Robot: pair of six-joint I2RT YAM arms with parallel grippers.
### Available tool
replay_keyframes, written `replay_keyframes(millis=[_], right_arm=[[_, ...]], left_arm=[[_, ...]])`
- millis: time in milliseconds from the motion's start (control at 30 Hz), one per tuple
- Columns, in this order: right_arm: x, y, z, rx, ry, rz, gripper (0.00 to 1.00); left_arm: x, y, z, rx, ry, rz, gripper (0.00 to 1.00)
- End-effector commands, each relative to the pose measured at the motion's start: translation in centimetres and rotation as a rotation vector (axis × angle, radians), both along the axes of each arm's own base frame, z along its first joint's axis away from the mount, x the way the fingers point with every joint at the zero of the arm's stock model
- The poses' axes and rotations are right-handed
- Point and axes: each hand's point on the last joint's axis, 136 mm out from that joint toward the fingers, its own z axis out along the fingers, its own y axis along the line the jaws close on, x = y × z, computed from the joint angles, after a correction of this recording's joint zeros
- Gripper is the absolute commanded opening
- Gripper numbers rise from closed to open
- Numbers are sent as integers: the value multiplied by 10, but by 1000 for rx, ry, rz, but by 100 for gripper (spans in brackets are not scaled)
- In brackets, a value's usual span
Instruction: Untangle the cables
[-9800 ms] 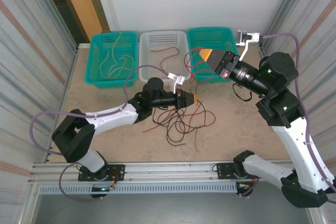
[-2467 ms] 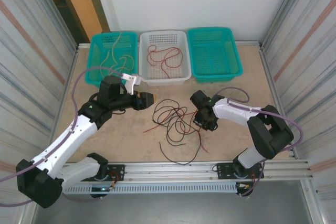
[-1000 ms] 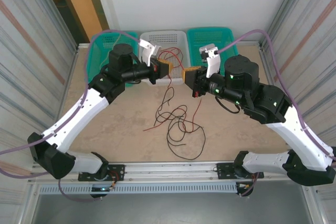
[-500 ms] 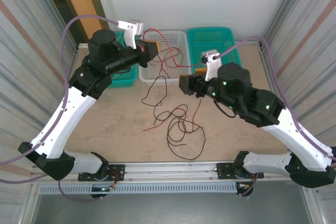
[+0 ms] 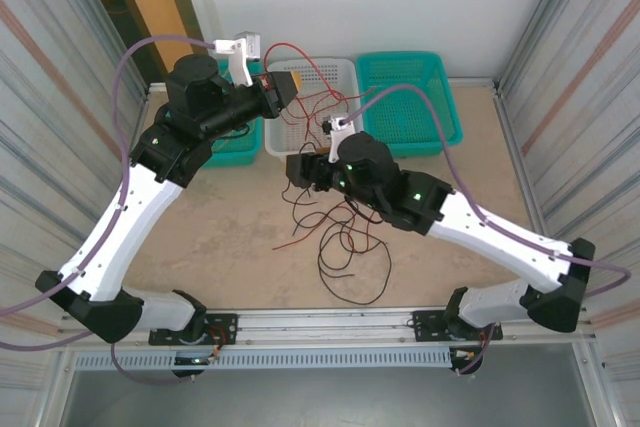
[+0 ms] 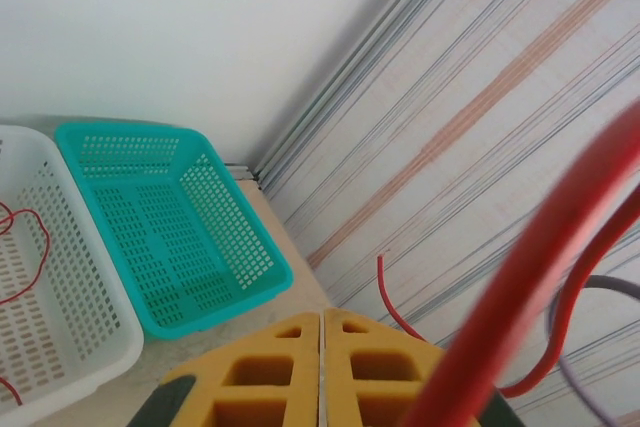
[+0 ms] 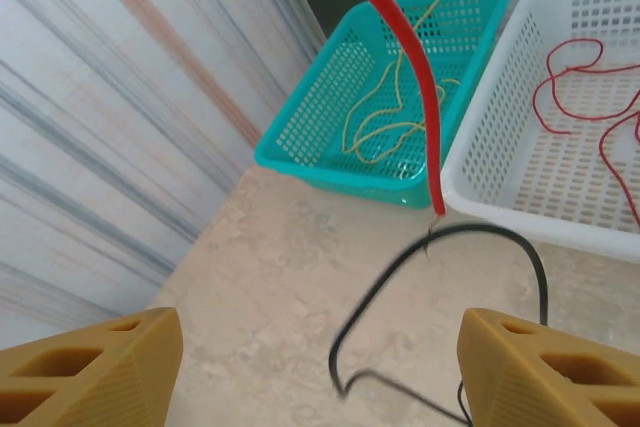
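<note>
Raised at the far side of the table (image 5: 200, 237), the left gripper (image 5: 284, 87) hangs over the near rim of the white basket (image 7: 560, 177). Its yellow fingers (image 6: 265, 372) are clenched tight together, apparently on a red cable (image 6: 520, 277) that sweeps close past its wrist camera and arcs over the basket in the overhead view. The right gripper (image 5: 299, 167) hovers lower, just in front of the white basket, with its jaws spread wide and nothing between them. In its wrist view a black cable (image 7: 480, 232) loops across the tabletop ahead of the fingers, and a red strand hangs down to just above that loop. A tangle of cables (image 5: 340, 237), red and black strands crossing one another, lies on the table between the two arms, just on the near side of the right gripper. More red wire lies inside the white basket. A yellow cable (image 7: 392, 75) lies curled in the left teal basket (image 7: 330, 127), and the right teal basket (image 6: 170, 227) stands just beside the white one, against the back wall.
</note>
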Motion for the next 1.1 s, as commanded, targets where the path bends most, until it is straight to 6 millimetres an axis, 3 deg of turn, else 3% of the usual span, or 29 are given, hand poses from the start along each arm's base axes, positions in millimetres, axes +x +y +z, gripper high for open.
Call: replay_keyframes(millis=[0, 133, 200, 300, 400, 633, 667, 767, 833, 933, 1067], right_arm=[[20, 6, -5, 94, 25, -79, 67], [32, 5, -36, 72, 81, -131, 53], [36, -2, -54, 48, 119, -163, 28], [35, -12, -81, 28, 174, -180, 9], [30, -24, -108, 1, 225, -203, 0], [10, -73, -179, -76, 363, -283, 1], [6, -82, -183, -92, 374, -303, 10], [-4, -111, -183, -127, 376, -362, 41], [-11, -133, -177, -141, 365, -407, 56], [-22, -167, -162, -149, 340, -466, 60], [-42, -212, -158, -221, 368, -548, 61]], left_arm=[[-13, 6, 32, -82, -48, -8, 0], [-15, 5, 39, -100, -57, -22, 0], [-15, 5, 43, -98, -66, -22, 0], [-15, 7, 47, -86, -84, -11, 0], [-15, 11, 54, -78, -111, 6, 0], [-7, 32, 83, -56, -177, 80, 0], [-4, 34, 83, -48, -178, 86, 0], [9, 36, 82, -27, -179, 108, 0], [24, 36, 78, -23, -166, 116, 0], [57, 33, 65, 9, -140, 148, 0], [120, 32, 27, 35, -51, 193, 0]])
